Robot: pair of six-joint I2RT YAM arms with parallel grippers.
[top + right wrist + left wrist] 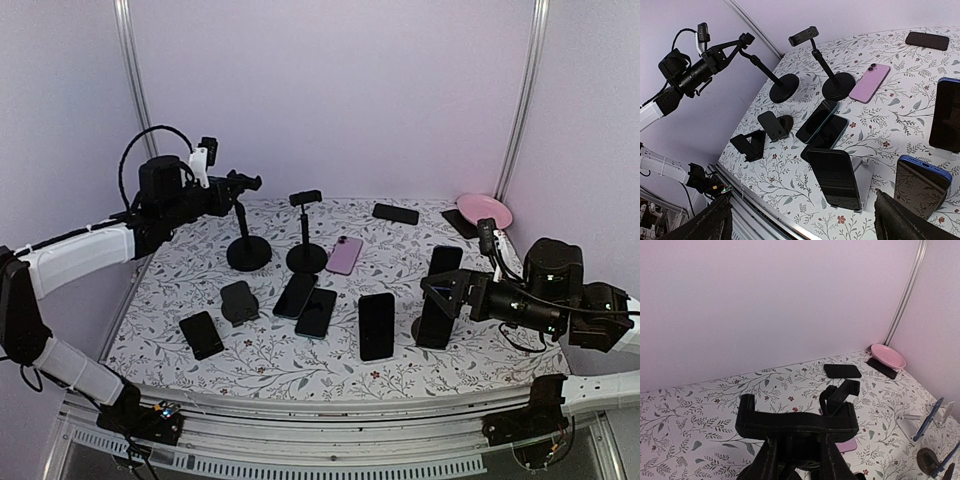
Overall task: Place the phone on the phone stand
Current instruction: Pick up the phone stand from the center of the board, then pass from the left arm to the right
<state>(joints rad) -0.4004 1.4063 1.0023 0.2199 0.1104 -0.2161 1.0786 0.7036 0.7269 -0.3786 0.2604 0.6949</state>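
My left gripper (232,186) is shut on the clamp head (797,421) of a tall black phone stand with a round base (248,252); its fingers (765,460) grip the clamp from the side. A second tall stand (305,255) is just to its right, with an empty clamp (842,390). A pink phone (344,254) lies flat beside it. Two dark phones (295,295) (316,312) lie flat mid-table. My right gripper (438,288) is wide open and empty in the right wrist view (802,220), above a dark phone leaning on a white stand (835,177).
Two low black stands (201,334) (239,302) sit at front left. A blue-edged phone (922,187) and another (947,115) lean on stands at right. A dark phone (395,213) and a pink plate (485,210) are at the back.
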